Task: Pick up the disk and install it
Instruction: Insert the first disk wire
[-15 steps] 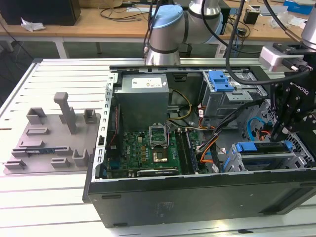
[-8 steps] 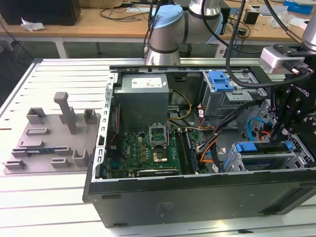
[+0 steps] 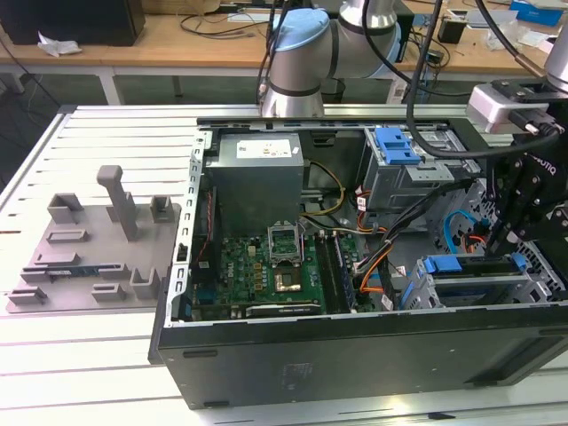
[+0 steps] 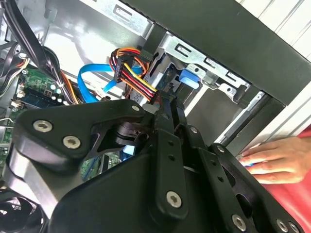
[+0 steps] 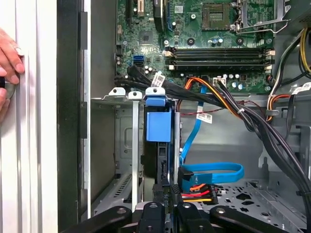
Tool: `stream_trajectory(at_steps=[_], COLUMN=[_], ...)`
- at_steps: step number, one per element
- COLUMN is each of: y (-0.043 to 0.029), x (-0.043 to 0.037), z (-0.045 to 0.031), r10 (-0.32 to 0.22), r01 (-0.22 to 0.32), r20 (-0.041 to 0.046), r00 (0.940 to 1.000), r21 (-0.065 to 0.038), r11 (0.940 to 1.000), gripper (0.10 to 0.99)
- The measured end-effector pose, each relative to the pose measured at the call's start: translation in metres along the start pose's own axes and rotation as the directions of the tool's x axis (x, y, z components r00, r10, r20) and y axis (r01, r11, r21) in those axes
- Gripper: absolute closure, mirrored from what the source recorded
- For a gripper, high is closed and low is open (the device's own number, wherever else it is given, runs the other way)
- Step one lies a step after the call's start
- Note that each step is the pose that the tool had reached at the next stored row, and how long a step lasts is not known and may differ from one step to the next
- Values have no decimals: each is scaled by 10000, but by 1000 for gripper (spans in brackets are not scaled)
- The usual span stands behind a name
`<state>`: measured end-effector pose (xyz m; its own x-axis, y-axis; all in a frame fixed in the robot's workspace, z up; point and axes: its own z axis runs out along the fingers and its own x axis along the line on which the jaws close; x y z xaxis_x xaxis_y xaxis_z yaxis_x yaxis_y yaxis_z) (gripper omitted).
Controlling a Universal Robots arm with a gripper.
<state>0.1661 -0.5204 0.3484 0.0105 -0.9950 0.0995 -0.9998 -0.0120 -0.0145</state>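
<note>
One arm [image 3: 302, 53] stands behind the open case [image 3: 266, 364] and arches over it, wrist turned down at the exterior view's right. The gripper [image 3: 499, 248] points down into the drive cage [image 3: 470, 291] at the case's near corner. Jaws are clenched on the thin end of the disk [image 5: 158, 124], which stands on edge in a cage slot, blue tab at the end away from the gripper. A power plug [image 5: 197, 192] lies just beside the fingertips. A person's hand [image 5: 7, 63] rests outside the case wall.
</note>
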Motion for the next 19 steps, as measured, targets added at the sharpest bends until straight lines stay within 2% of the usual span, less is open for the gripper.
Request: stream_trajectory(at_steps=[1,2,8,12,19], y=[0,0,1,1,2], x=[16,21,48,50,120], z=[2,2,4,4,11], r10=[2,3,8,8,16], r01=[-2,-3,-9,-9,-19], r20=[97,128,277,291,519], r00=[10000,9999,9996,9996,9987], r21=[7,9,19,22,41], r11=[10000,10000,10000,10000,10000], gripper=[918,918,918,918,918])
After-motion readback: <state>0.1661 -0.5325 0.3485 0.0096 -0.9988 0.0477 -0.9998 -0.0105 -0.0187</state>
